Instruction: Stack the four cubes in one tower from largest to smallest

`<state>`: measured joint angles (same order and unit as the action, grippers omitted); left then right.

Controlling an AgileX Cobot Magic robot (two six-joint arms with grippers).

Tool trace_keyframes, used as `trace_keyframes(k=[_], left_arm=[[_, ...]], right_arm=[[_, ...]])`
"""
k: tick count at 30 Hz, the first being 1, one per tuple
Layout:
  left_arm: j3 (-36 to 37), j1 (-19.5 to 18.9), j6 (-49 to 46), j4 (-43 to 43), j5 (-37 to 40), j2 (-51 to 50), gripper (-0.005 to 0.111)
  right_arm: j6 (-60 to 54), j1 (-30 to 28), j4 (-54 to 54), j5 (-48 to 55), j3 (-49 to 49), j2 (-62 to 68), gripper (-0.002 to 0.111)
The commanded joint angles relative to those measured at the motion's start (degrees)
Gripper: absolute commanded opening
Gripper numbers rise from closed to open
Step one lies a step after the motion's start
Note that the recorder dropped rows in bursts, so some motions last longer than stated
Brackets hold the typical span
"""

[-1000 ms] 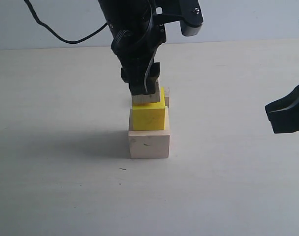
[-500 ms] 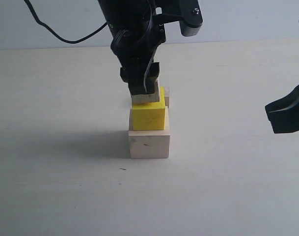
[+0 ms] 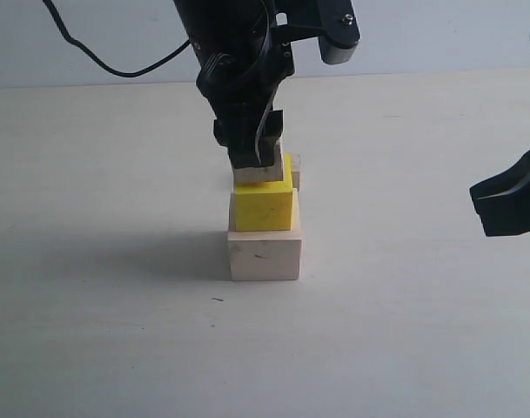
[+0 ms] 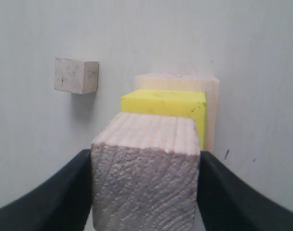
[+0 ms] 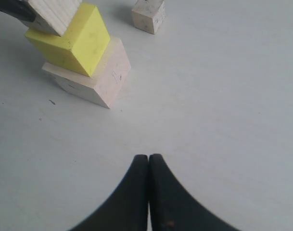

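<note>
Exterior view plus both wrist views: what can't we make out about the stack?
- Smallest cube: in the exterior view only a sliver shows behind the yellow cube.
- Wood cube in the left claw: cannot tell if it rests on the yellow cube. Its own body hides the underside in the left wrist view, and the right wrist view's top edge crops it.
- Right claw: cut off by the exterior view's right edge.

1. Large pale wood cube (image 3: pixel 265 255) sits on the table (image 3: pixel 90 261).
2. Bright yellow cube (image 3: pixel 264 209) sits squarely on it.
3. Smaller bare wood cube (image 3: pixel 258 175), gripped by the left claw (image 4: pixel 145 163), is at the yellow cube's top.
4. Smallest bare wood cube (image 4: pixel 76 75) lies alone behind the stack.
</note>
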<state>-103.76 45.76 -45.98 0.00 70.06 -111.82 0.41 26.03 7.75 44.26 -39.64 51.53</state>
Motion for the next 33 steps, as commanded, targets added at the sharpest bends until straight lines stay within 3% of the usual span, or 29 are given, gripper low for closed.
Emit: trace_keyframes(k=[1,15,33], left_arm=[[0.17,0.02,0.24,-0.75,-0.1,0.13,0.057],[0.17,0.02,0.24,-0.78,-0.1,0.13,0.066],[0.17,0.02,2.95,-0.78,-0.1,0.13,0.066]], right_arm=[[-0.41,-0.03,0.01,-0.14,0.19,-0.2,0.0],[-0.41,-0.03,0.01,-0.09,0.19,-0.2,0.0],[-0.41,-0.03,0.01,0.0,0.19,-0.2,0.0]])
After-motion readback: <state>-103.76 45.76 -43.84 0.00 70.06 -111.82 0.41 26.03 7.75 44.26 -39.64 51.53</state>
